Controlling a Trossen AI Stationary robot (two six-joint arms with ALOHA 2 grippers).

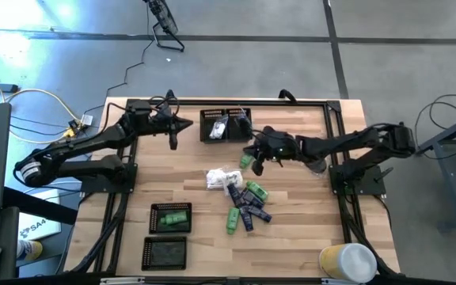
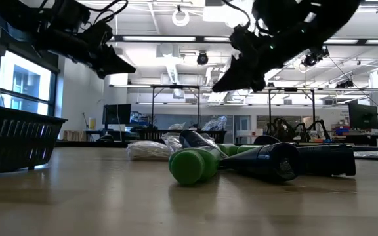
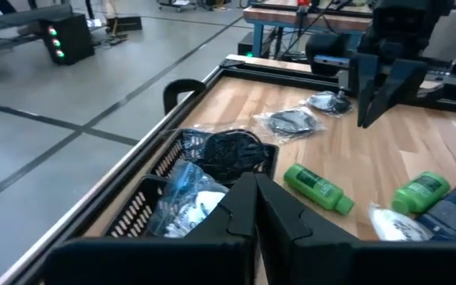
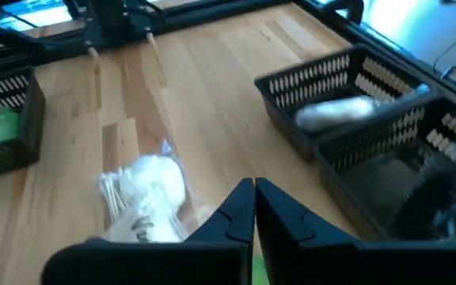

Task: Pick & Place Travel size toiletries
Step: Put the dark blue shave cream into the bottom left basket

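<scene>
Wooden planks make up the counter (image 1: 307,229), and the travel size toiletries lie in a loose heap near its middle. A white crinkly packet (image 1: 218,178) sits on the side of the heap nearest the left arm. Beside it several dark navy tubes (image 1: 248,210) lie with their long axes roughly diagonal, splayed rather than lined up. One bright green tube (image 1: 256,191) lies tilted among them. Another green tube (image 1: 233,221) lies nearly along the counter's depth, at the edge of the heap nearest the front trays. In the low view a green tube (image 2: 194,165) points its round end at the camera, with a navy tube (image 2: 266,161) angled beside it.

A further green tube (image 1: 246,161) lies just beside the right gripper (image 1: 257,166), which hangs above the counter with its jaws closed together; as far as the wrist view shows, nothing is between them. The left gripper (image 1: 173,143) hovers beside the back tray (image 1: 226,125), jaws shut and empty.

That back tray holds white packets and dark pieces in clear bags. Two more bagged dark pieces (image 3: 290,123) lie on the counter past it. One front tray (image 1: 170,217) holds a green tube lying crosswise; another tray (image 1: 165,252) sits just in front of it, its contents too dark to make out.
</scene>
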